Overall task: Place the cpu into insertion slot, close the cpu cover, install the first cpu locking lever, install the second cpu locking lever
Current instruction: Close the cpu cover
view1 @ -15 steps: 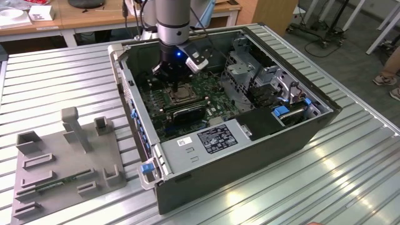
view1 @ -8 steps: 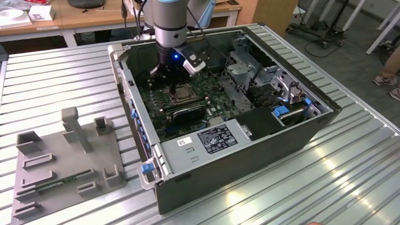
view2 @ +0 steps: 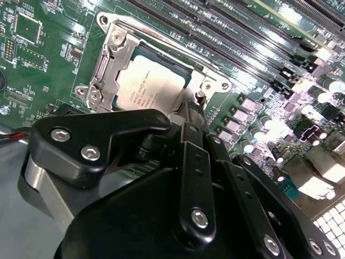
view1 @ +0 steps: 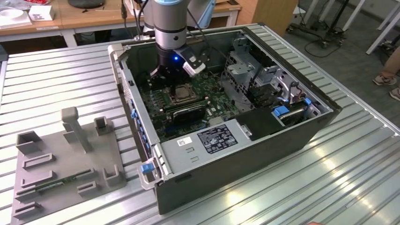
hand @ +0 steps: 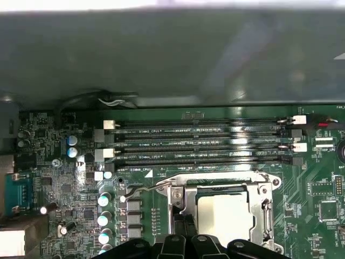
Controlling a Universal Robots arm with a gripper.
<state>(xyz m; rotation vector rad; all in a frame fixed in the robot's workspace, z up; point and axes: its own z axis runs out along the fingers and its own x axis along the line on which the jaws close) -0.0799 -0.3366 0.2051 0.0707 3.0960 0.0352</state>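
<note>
The cpu (view2: pixel 151 86) lies flat in its socket on the green motherboard, pale metal top up, also seen as the cpu (hand: pixel 221 213). The silvery cpu cover (view2: pixel 108 70) lies down around it, framing it through its window; cpu cover (hand: pixel 265 205). A thin wire locking lever (hand: pixel 143 189) sticks out from the socket's corner. My gripper (view2: pixel 186 110) is low over one edge of the socket, its black fingers (hand: pixel 180 226) pressed together with nothing visibly between them. In the exterior view the gripper (view1: pixel 178 86) reaches down into the open case, right above the socket (view1: pixel 182 95).
Rows of memory slots (hand: pixel 199 143) run beside the socket. The case wall (hand: pixel 172 54) stands close behind them. A drive cage (view1: pixel 250 75) and power supply (view1: pixel 212 138) crowd the case. A grey fixture (view1: pixel 69 154) sits on the ribbed table at the exterior view's left.
</note>
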